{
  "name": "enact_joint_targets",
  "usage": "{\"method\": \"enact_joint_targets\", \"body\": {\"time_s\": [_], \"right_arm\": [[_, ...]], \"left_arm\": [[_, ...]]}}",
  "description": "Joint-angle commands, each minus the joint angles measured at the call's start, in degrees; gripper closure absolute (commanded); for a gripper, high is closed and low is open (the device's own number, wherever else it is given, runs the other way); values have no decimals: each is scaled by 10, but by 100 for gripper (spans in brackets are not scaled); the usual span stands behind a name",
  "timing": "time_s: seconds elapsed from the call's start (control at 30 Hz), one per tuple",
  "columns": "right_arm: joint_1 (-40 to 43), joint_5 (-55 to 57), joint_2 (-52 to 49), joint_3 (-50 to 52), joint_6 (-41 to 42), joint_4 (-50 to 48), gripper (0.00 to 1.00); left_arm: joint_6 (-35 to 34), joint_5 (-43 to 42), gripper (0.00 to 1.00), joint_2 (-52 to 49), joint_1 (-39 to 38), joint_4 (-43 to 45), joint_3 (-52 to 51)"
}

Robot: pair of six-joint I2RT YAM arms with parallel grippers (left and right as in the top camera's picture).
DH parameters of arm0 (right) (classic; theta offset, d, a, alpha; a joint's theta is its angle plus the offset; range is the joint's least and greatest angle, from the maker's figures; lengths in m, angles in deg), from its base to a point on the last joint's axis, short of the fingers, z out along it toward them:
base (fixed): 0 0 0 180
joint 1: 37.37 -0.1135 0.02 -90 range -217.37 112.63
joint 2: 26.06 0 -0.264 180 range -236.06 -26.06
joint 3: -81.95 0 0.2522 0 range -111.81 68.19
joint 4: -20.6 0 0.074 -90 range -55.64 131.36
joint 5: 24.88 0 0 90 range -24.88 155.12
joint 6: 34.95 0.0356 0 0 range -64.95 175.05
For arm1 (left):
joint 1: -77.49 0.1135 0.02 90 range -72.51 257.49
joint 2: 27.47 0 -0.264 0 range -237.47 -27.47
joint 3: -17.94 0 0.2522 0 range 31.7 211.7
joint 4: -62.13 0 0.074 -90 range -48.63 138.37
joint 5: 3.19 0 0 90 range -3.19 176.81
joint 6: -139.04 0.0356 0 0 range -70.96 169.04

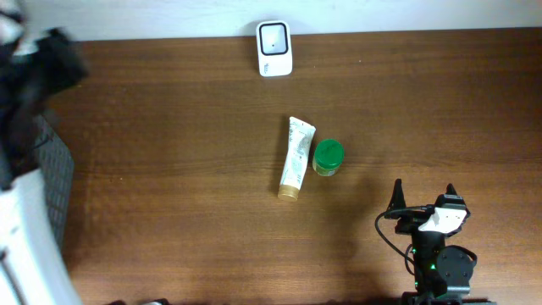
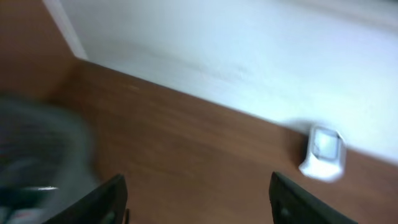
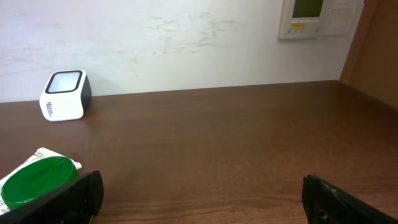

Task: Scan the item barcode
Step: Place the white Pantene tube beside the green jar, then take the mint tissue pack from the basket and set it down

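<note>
Right hand near round green lid

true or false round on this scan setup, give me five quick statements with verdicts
1. The tube lies flat beside the green-lidded jar. True.
2. The scanner sits between the tube and the right gripper. False: it sits beyond the tube, on the side away from that gripper.
3. The right gripper holds the jar. False: its jaws are open and empty, apart from the jar.
4. The left gripper is open with nothing between its fingers. True.
5. The jar's lid is red. False: it is green.
</note>
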Motion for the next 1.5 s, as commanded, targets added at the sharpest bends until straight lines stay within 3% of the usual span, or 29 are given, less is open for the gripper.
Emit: {"method": "enact_joint_targets", "body": {"time_s": [0.0,0.1,0.3,0.4,0.53,0.6,0.93,1.23,1.3,1.37,1.4,1.47], "right_arm": [[2,3,4,4,-2,1,2],[2,3,4,4,-2,1,2],[2,3,4,4,-2,1,2],[2,3,4,4,-2,1,2],[2,3,4,4,-2,1,2],[2,3,4,4,-2,1,2],[2,3,4,4,-2,1,2],[2,3,4,4,-2,1,2],[2,3,4,4,-2,1,2],[2,3,4,4,-2,1,2],[2,3,4,4,-2,1,2],[2,3,4,4,-2,1,2]], "left_arm": [[-2,19,36,25,132,-2,15],[-39,32,34,-21,246,-12,2],[-51,60,36,-110,344,0,-134],[19,69,36,-119,362,64,-233],[99,170,30,-148,363,139,-338],[133,183,30,-178,373,150,-344],[134,182,25,-282,436,180,-344],[149,206,29,-315,438,188,-345],[149,208,41,-315,440,188,-349],[149,208,81,-315,440,186,-351],[149,208,95,-315,440,186,-351],[148,208,100,-308,438,171,-343]]}}
